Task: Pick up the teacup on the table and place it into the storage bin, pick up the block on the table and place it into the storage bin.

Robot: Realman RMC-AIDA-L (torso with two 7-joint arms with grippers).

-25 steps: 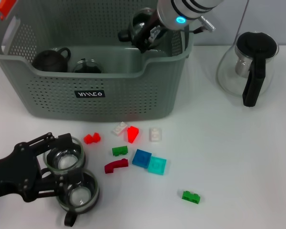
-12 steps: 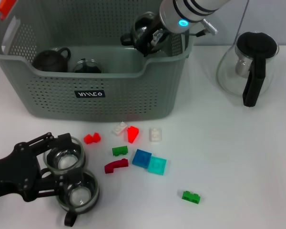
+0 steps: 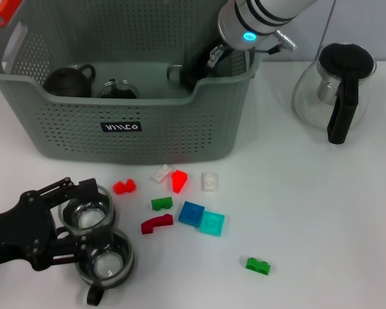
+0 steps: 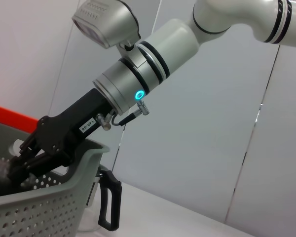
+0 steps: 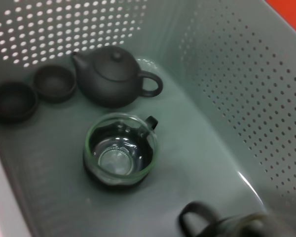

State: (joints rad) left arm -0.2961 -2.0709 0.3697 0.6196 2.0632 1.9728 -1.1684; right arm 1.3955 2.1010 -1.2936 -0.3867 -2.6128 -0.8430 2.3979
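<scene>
Teacup (image 5: 222, 224) just released from right hand (image 3: 196, 71) — low inside storage bin (image 3: 180, 122).

Counts, head view and right wrist view combined.

Storage bin (image 3: 148, 132): one.

Glass teapot (image 3: 334, 90) on the table: one.

Glass teacups on the table: two, one (image 3: 87, 215) touching the other (image 3: 106, 261).

Inside the bin: one dark clay teapot (image 5: 111, 76), two small dark cups (image 5: 54, 83) (image 5: 12, 100), one glass teacup (image 5: 119, 154), plus a second glass cup (image 5: 222, 224) only partly in view.

Blocks on the table, nine:
- red, three (image 3: 123, 187) (image 3: 179, 181) (image 3: 156, 223)
- green, two (image 3: 161, 203) (image 3: 258, 264)
- white or clear, two (image 3: 160, 172) (image 3: 209, 181)
- blue, one (image 3: 191, 214)
- cyan, one (image 3: 212, 223)
</scene>
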